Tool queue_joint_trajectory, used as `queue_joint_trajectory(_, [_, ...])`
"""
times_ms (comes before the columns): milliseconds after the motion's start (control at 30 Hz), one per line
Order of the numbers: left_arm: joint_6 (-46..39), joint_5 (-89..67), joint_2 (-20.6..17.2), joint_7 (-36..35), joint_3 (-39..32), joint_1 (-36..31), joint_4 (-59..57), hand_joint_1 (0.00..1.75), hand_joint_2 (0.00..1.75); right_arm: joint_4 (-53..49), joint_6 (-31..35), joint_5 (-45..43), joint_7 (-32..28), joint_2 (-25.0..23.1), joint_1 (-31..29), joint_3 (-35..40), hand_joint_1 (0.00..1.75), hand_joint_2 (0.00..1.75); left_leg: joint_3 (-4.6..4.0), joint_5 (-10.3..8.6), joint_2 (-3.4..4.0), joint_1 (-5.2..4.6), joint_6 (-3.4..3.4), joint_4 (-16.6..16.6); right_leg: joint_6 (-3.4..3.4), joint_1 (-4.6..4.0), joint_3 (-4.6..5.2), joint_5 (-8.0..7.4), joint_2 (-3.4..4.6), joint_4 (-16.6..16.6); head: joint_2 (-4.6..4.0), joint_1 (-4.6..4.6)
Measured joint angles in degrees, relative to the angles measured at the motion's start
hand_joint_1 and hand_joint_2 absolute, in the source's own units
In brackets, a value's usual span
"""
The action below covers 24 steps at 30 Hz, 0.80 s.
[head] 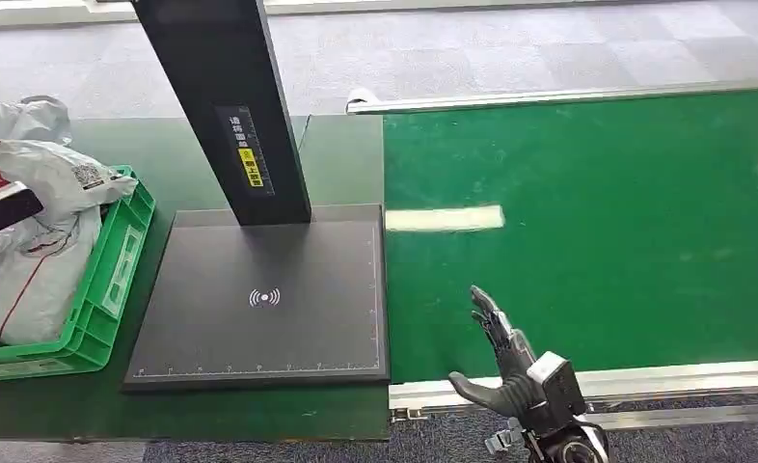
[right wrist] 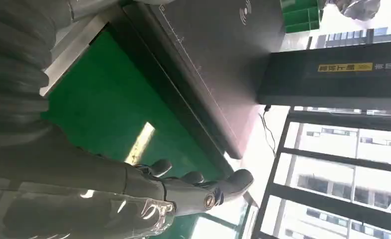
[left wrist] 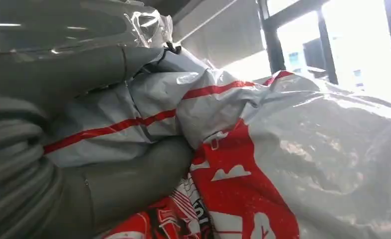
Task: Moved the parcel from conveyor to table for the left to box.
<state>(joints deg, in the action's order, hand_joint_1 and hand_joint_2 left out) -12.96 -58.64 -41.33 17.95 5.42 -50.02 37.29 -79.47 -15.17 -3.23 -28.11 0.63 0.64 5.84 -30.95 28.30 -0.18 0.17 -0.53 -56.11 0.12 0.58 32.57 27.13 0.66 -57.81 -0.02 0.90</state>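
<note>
While conveyor (head: 587, 231) runs bare, I see my right hand (head: 512, 365) hovering at its 6 o'clock edge, fingers spread, holding nothing. Left hand (left wrist: 59, 149) presses soft, crinkly white-red parcel (left wrist: 243, 149); grip unclear, cannot tell. Likely light, slippery film; take bunched fold. Green crate (head: 115, 280) at 9 o'clock holds bags.

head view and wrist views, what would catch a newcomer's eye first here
The bright green conveyor belt fills the right side, with the robot's right hand open over its near edge. Left of it a flat black scanner pad lies under a tall black post, beside a green plastic crate heaped with white and red plastic parcel bags. The left hand is pressed against one such bag.
</note>
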Motion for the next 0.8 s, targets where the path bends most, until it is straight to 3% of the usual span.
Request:
queue_joint_trajectory(167, [0.0, -1.5, 0.0, -1.4, 0.4, -2.9, -2.7, 1.66, 1.75, -0.4, 0.2, 0.0, 0.0, 0.0, 0.3, -0.3, 0.0, 1.75, 0.0, 0.0, 0.0, 0.0, 0.0, 0.0, 0.0, 0.0, 0.0, 0.0, 0.0, 0.0, 0.0, 0.0])
queue_joint_trajectory(200, [0.0, -1.5, 0.0, -1.4, 0.4, -3.1, -3.0, 1.5, 1.75, -0.4, 0.2, 0.0, 0.0, -0.1, 0.3, -0.3, 0.0, 1.75, 0.0, 0.0, 0.0, 0.0, 0.0, 0.0, 0.0, 0.0, 0.01, 0.0, 0.0, 0.0, 0.0, -0.02])
queue_joint_trajectory(233, [0.0, -1.5, 0.0, -1.4, 0.4, -3.3, -3.3, 1.48, 1.75, -0.4, 0.2, 0.0, 0.0, -0.1, 0.3, -0.4, 0.0, 1.75, 0.0, 0.0, 0.01, 0.0, 0.0, 0.0, 0.0, 0.0, 0.01, 0.0, 0.0, 0.0, 0.0, 0.0])
queue_joint_trajectory(267, [0.0, -1.5, 0.0, -1.4, 0.5, -3.5, -3.5, 1.05, 1.75, -0.4, 0.2, 0.0, 0.0, -0.1, 0.3, -0.4, 0.0, 1.75, 0.0, 0.0, 0.02, 0.0, 0.0, 0.0, 0.0, 0.0, 0.02, 0.0, 0.01, 0.0, 0.0, 0.0])
queue_joint_trajectory(300, [0.0, -1.4, 0.1, -1.4, 0.5, -3.8, -3.9, 0.75, 1.75, -0.4, 0.3, 0.0, 0.0, -0.1, 0.4, -0.4, 0.0, 1.75, -0.01, 0.0, 0.01, 0.0, 0.0, 0.0, 0.0, 0.0, 0.02, 0.0, 0.01, 0.0, 0.0, -0.02])
queue_joint_trajectory(333, [0.0, -1.2, 0.2, -1.4, 0.4, -4.1, -4.4, 1.08, 1.75, -0.4, 0.3, 0.0, 0.0, -0.1, 0.4, -0.4, 0.0, 1.75, -0.01, 0.0, 0.0, 0.0, 0.0, 0.0, 0.0, 0.0, 0.02, 0.0, 0.01, 0.0, 0.0, 0.0])
queue_joint_trajectory(367, [0.0, -0.8, 0.3, -1.2, 0.4, -4.3, -4.7, 1.1, 1.75, -0.4, 0.3, 0.0, 0.0, -0.1, 0.4, -0.5, 0.0, 1.75, -0.01, 0.0, 0.01, 0.0, 0.0, 0.0, 0.0, 0.0, 0.01, 0.0, 0.01, 0.0, 0.0, -0.02])
queue_joint_trajectory(400, [0.2, -0.3, 0.4, -0.8, 0.3, -4.5, -5.2, 0.63, 1.75, -0.5, 0.3, 0.0, 0.0, -0.1, 0.5, -0.5, 0.0, 1.75, -0.01, 0.0, 0.0, 0.0, 0.0, 0.0, 0.0, 0.0, 0.02, 0.0, 0.01, 0.0, 0.0, 0.0])
queue_joint_trajectory(800, [1.3, -0.2, 2.5, 0.3, 0.3, -6.4, -7.4, 0.63, 1.75, -1.0, 0.4, 0.0, 0.0, -0.3, 1.3, -1.8, 0.0, 1.75, 0.0, 0.0, 0.02, 0.0, 0.0, 0.0, 0.0, 0.0, 0.02, -0.01, 0.02, 0.0, 0.0, 0.0])
